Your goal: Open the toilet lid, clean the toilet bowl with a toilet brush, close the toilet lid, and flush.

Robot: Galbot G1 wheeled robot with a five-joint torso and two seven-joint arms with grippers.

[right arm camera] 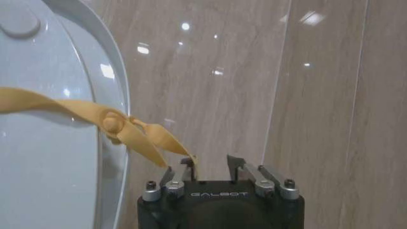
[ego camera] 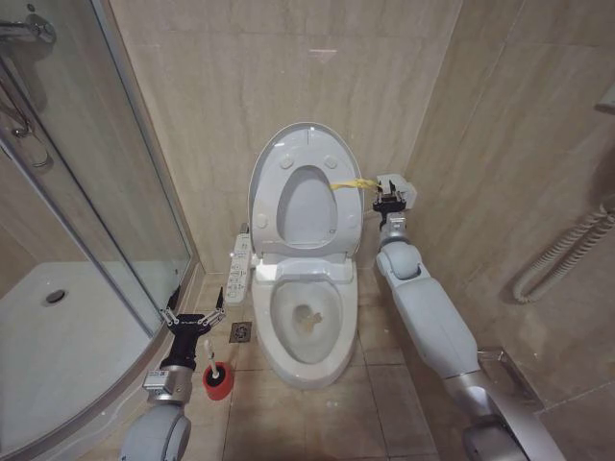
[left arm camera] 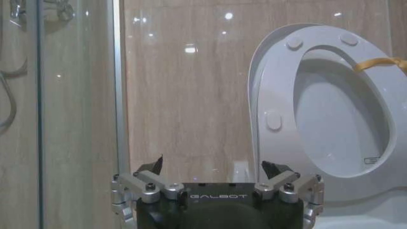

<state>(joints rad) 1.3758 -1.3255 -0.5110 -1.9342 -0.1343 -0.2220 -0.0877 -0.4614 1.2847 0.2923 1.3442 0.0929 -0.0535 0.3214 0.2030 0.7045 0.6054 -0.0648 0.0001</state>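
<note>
The toilet lid stands upright against the wall, with the seat ring raised in front of it. Its yellow strap runs sideways to my right gripper. That gripper's jaws stand a narrow gap apart, and the strap's end lies at one finger. The toilet bowl is uncovered and stained yellowish at the bottom. The toilet brush stands in its red base on the floor left of the bowl. Just behind the brush, my left gripper is open and empty.
A white button panel sits on the bowl's left side, a floor drain below it. The glass shower door and white shower tray close off the left. A ribbed hose hangs on the right wall.
</note>
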